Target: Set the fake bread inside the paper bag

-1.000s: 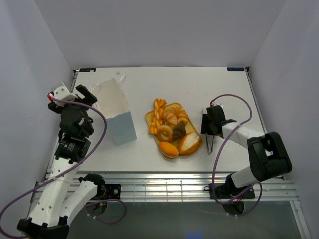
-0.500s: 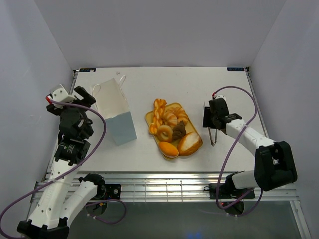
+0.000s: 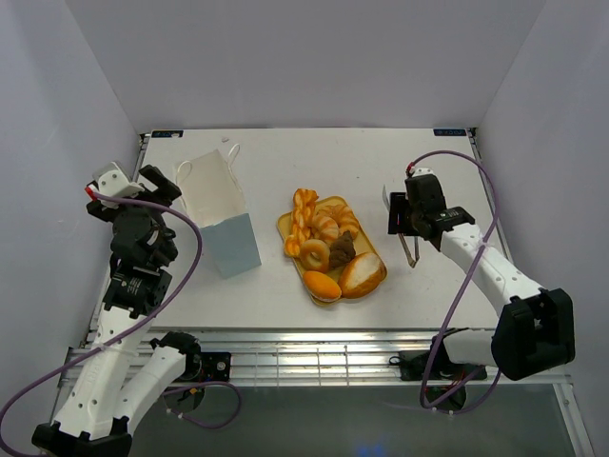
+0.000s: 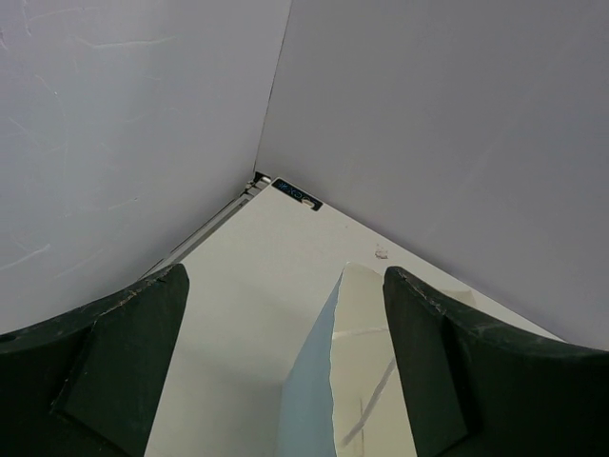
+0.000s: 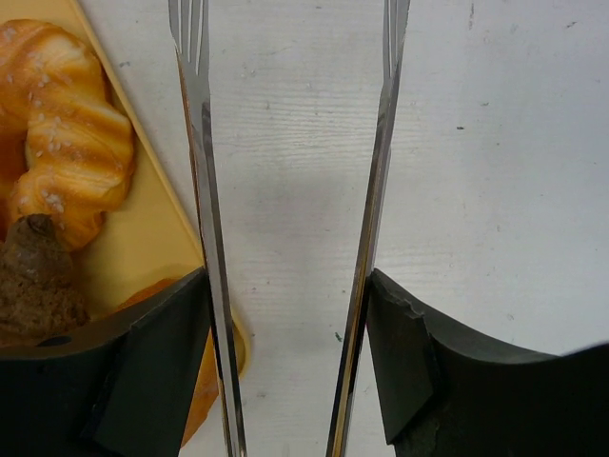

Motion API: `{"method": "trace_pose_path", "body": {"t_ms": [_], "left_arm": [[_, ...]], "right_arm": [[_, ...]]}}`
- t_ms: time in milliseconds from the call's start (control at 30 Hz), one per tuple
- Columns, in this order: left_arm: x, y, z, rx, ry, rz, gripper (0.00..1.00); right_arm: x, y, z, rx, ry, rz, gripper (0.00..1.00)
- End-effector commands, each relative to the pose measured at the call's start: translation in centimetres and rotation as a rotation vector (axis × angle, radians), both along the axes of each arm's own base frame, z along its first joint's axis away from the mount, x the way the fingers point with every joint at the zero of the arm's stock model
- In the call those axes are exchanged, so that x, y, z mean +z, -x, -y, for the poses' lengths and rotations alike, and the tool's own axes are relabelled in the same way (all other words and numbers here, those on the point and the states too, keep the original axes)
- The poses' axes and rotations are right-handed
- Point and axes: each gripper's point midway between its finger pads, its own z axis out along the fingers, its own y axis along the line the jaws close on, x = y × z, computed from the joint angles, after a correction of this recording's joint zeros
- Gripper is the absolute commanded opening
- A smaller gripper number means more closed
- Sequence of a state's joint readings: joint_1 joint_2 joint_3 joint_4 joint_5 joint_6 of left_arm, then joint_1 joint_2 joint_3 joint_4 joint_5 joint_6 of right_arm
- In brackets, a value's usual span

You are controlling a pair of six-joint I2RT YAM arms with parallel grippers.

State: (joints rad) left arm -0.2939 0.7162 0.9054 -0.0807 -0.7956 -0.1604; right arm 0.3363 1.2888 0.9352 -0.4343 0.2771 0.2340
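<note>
The fake bread (image 3: 328, 246), several glossy golden pastries and one dark brown piece (image 3: 343, 249), lies piled on a yellow tray (image 3: 284, 224) at mid-table. The paper bag (image 3: 219, 217) stands open to the left of it. My right gripper (image 3: 412, 217) is to the right of the tray, partly open around metal tongs (image 3: 407, 249) that point toward me. In the right wrist view the tongs' arms (image 5: 197, 143) run between my fingers (image 5: 157, 362), beside a croissant (image 5: 71, 133). My left gripper (image 3: 143, 186) is open, just left of the bag, whose edge (image 4: 328, 381) shows between its fingers.
White walls close in the table on the left, the back and the right. A small black label (image 4: 295, 195) sits at the far left corner of the table. The bag's cord handles (image 3: 231, 150) stick up at its far side.
My right gripper has lifted the tongs off the table. My left arm has shifted only slightly.
</note>
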Motion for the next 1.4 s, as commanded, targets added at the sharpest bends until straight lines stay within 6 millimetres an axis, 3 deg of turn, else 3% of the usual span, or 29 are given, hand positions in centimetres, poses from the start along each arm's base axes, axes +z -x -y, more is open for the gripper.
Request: {"method": "trace_pose_path", "body": {"t_ms": [0, 500, 833, 1000, 1200, 1367], "left_arm": [[0.0, 0.2, -0.1, 0.005, -0.01, 0.003, 0.94], [-0.2, 0.4, -0.4, 0.024, -0.015, 0.003, 0.94], [-0.2, 1.0, -0.7, 0.032, -0.012, 0.027, 0.93], [-1.0, 0.4, -0.6, 0.038, -0.027, -0.005, 0.93], [-1.5, 0.0, -0.2, 0.018, -0.023, -0.017, 0.93], [-1.6, -0.2, 0.0, 0.013, -0.024, -0.022, 0.93]], "right_arm": [[2.8, 0.3, -1.4, 0.075, -0.039, 0.024, 0.69], [6.7, 4.8, -4.0, 0.243, -0.115, 0.002, 0.71], [7.7, 9.3, -6.5, 0.383, -0.23, -0.015, 0.7], [8.4, 10.9, -7.2, 0.45, -0.267, -0.005, 0.7], [8.0, 12.2, -7.6, 0.515, -0.258, -0.028, 0.68], [6.2, 13.1, -7.6, 0.557, -0.236, -0.061, 0.66]]}}
